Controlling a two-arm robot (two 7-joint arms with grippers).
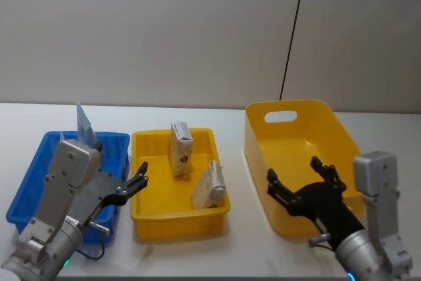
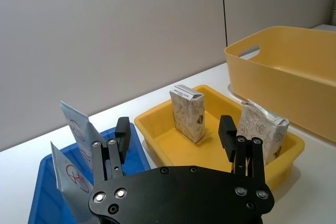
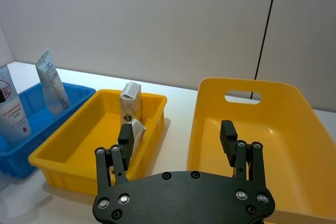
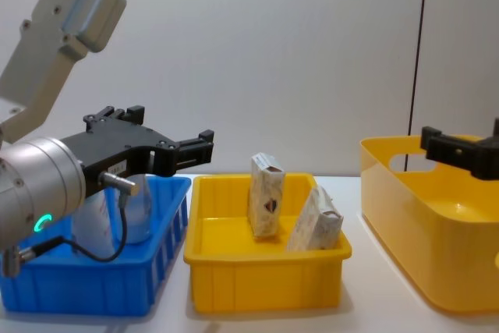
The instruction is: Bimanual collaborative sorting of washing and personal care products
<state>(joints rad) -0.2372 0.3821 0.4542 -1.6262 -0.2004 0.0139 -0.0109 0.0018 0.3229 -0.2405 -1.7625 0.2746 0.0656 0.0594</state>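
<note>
From my remote station: two beige cartons (image 1: 181,149), patterned and bearing a dark diamond emblem, sit inside the shallow yellow tray (image 1: 172,134) at centre. One stands upright toward the tray's far side. The other (image 1: 210,185) leans against the tray's right wall, nearer its front corner. The two are apart.

Just left of the tray, the blue bin (image 1: 33,182) holds pale-blue squeeze tubes (image 2: 79,124) standing with their flat crimped ends up, each marked with a red circular logo. I count two (image 3: 13,109) from the wrist cameras. Their lower ends are hidden by the bin wall, and from the head camera my left arm covers most of them.

To the tray's right, a little apart from it, stands the large yellow tub (image 1: 289,106) with a cut-out handle.

The left gripper (image 1: 141,174) hovers between bin and tray, over the bin's right rim, jaws spread and holding nothing. The right gripper (image 1: 294,170) hangs over the tub on the tray's right, jaws likewise released and covering part of the tub's floor.

The cartons' print is too small for me to read.
</note>
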